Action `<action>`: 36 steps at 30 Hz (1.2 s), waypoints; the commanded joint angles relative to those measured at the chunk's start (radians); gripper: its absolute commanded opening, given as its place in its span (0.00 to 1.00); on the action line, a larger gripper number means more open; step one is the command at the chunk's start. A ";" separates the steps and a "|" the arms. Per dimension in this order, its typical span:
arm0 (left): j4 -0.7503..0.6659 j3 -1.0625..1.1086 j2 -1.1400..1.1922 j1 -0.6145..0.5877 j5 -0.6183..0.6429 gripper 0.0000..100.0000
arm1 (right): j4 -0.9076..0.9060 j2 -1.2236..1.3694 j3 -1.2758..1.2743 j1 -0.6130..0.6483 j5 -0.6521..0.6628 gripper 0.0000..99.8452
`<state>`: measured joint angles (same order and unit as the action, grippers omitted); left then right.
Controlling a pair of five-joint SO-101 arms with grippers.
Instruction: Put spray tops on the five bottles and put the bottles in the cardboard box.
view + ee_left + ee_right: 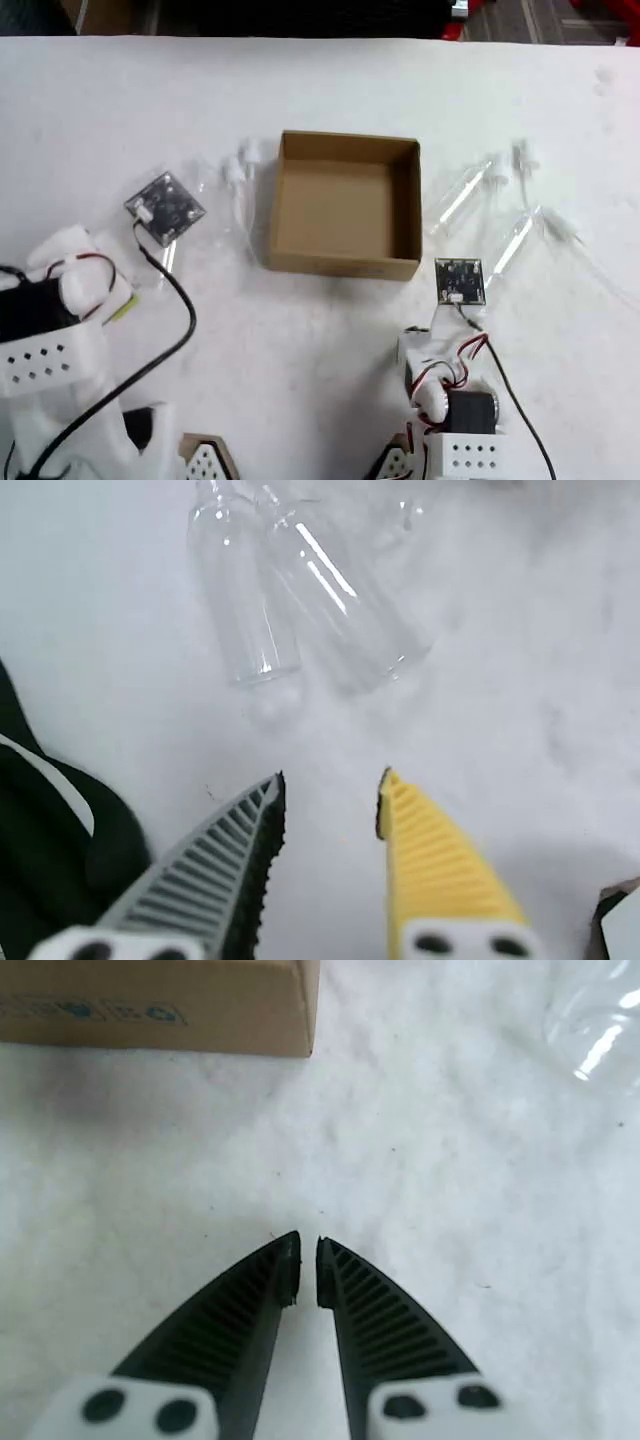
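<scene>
The open cardboard box [345, 205] stands empty at mid-table. In the left wrist view my left gripper [330, 790] is open, its grey and yellow fingers just short of two clear bottles [240, 600] [345, 600] lying side by side on the white table. White spray tops [240, 165] lie left of the box. Two more clear bottles [460, 195] [515, 240] lie to the right of the box, with a spray top [522, 155] beyond them. My right gripper [308, 1260] is shut on nothing, low over the table near the box's corner [290, 1010].
The left arm's body [50, 330] and its black cable [170, 330] take up the near left of the table. The right arm's base [450, 420] sits at the near edge. A clear bottle's end [600, 1020] lies off to one side of the right gripper.
</scene>
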<state>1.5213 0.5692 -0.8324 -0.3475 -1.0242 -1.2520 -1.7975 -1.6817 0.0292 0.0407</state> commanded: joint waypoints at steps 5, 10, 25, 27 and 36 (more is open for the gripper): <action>-0.025 -0.244 0.317 0.054 0.058 0.11 | -0.008 -0.004 -0.009 -0.005 -0.006 0.01; -0.003 -0.511 0.590 0.082 0.173 0.11 | -0.008 -0.004 -0.009 -0.005 -0.006 0.01; -0.054 -1.168 1.293 0.159 0.281 0.11 | -0.008 -0.004 -0.009 -0.005 -0.006 0.01; -0.046 -1.280 1.394 0.157 0.281 0.11 | -0.008 -0.004 -0.009 -0.005 -0.006 0.01; 0.110 -1.781 1.768 0.156 0.288 0.11 | -0.008 -0.004 -0.009 -0.004 -0.006 0.01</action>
<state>1.5781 -1.0280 0.8769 -0.2033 -0.7557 -1.2520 -1.7975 -1.6817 0.0292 0.0407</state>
